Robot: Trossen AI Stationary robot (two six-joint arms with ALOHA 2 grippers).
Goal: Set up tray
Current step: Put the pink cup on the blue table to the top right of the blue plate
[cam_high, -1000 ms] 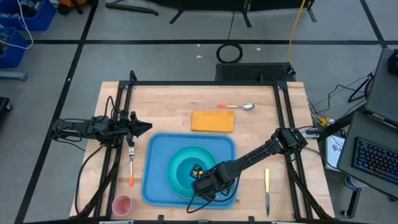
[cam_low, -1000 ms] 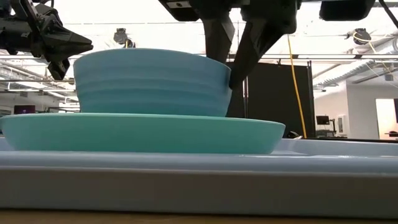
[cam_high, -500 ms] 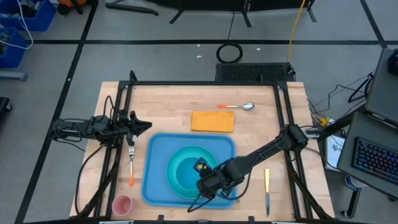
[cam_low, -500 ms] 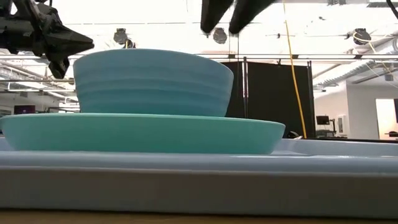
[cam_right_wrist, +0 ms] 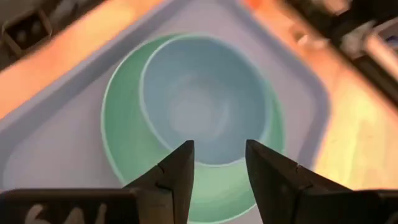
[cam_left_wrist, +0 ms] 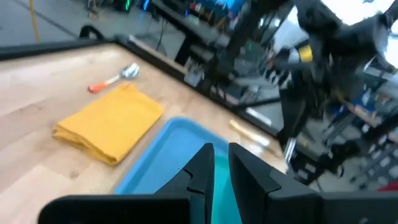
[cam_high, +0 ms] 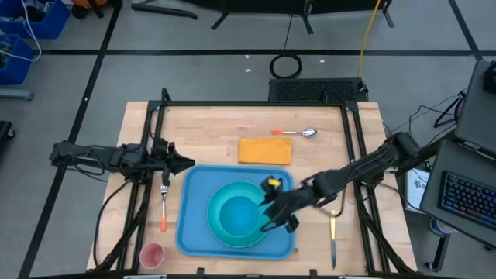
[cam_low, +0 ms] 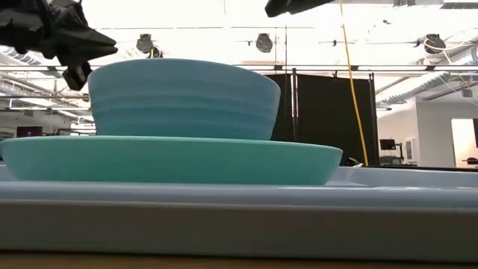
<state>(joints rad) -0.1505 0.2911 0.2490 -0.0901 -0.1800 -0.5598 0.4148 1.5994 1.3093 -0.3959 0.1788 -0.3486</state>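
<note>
My bench in a robotics lab

I work at a butcher-block table [cam_high: 217, 124] boxed in by a black metal frame [cam_high: 256, 103], standing on a grey floor marked with black tape lines [cam_high: 232, 52]. A keyboard [cam_high: 467, 201] sits at a desk beside me, blue bins [cam_high: 31, 23] and loose cables lie at the edges, and behind the table I see black partition screens [cam_low: 328, 119], ceiling rails and a hanging yellow cable [cam_low: 355, 97].
</note>
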